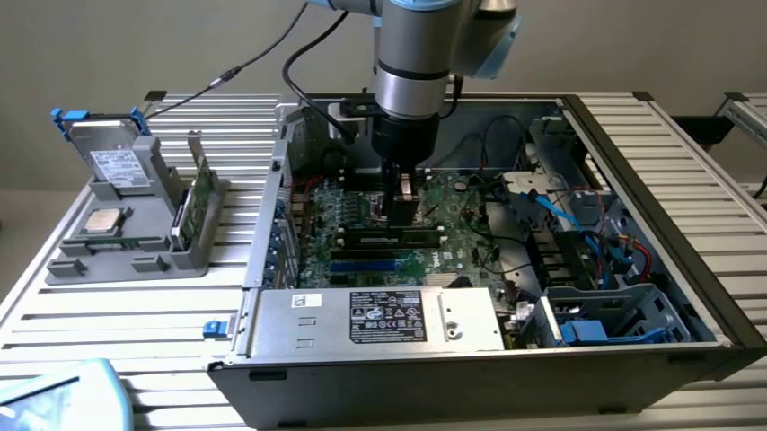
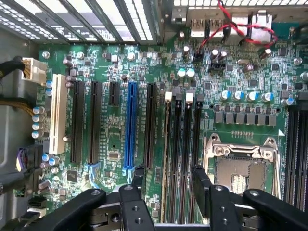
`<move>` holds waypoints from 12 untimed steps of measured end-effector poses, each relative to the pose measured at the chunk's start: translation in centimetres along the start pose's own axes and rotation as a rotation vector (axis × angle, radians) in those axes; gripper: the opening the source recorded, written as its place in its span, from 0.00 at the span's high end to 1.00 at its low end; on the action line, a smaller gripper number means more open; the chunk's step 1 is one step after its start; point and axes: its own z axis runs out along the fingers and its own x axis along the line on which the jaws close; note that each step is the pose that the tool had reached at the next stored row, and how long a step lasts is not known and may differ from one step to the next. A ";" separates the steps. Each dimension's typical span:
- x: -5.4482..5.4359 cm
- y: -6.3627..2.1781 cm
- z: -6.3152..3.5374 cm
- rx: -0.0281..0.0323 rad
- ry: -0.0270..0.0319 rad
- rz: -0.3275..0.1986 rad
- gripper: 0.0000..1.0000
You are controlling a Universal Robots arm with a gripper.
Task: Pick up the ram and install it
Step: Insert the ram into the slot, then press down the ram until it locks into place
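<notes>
- Exterior view: at frame centre, the grey arm's black gripper (image 1: 404, 214) hangs low inside the open dark metal computer case (image 1: 480, 386). It is directly over the ram (image 1: 386, 239), a long thin dark stick that appears seated along the green motherboard (image 1: 348, 211).
- Wrist view: the black fingers (image 2: 137, 180) stand spread, gripping nothing. They straddle the pale-edged ram (image 2: 167, 154), probably to stay aligned with its slot.

Slatted metal table (image 1: 156, 334) bears an open computer case (image 1: 480, 388) beside a grey holder (image 1: 120, 259).
</notes>
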 end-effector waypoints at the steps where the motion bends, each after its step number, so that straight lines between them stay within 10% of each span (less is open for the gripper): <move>1: 0.0 0.00 0.00 0.0000 -0.0001 0.000 0.48; 12: 0.0 0.00 0.00 0.0000 0.0000 0.000 0.90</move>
